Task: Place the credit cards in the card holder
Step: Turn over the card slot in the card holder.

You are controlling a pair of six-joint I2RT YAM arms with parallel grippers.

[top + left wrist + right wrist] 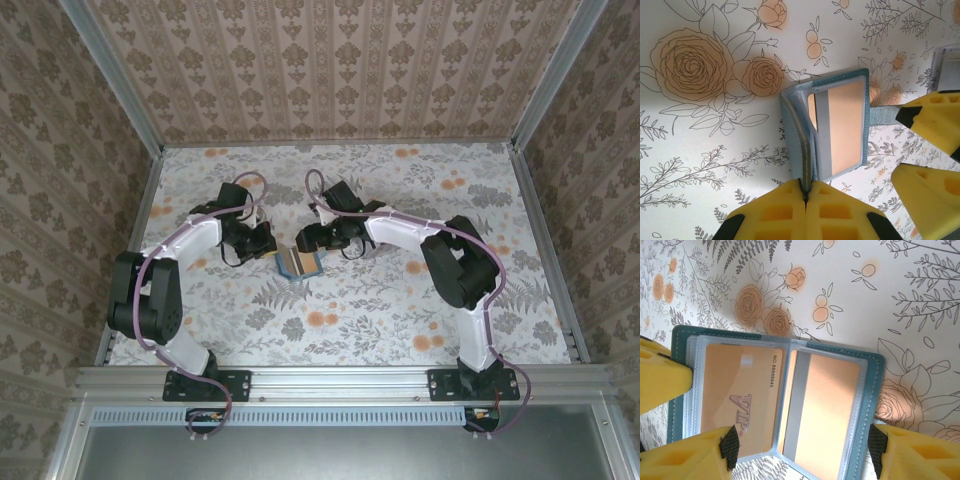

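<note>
- We see a table (400, 320) under a white cover printed with grey ferns and orange blossoms.
- Up close, the print shows peach roses (690, 65) with leaves and sprigs in fine outline.
- A back wall (340, 70) and two side walls (50, 200) enclose it, all in beige damask wallpaper.
- Slanted metal posts (110, 70) mark the back corners.
- A silver rail (340, 378) runs along the near edge, with a grey panel (340, 455) below it.
- We find the light soft and even, with only faint shadows.
</note>
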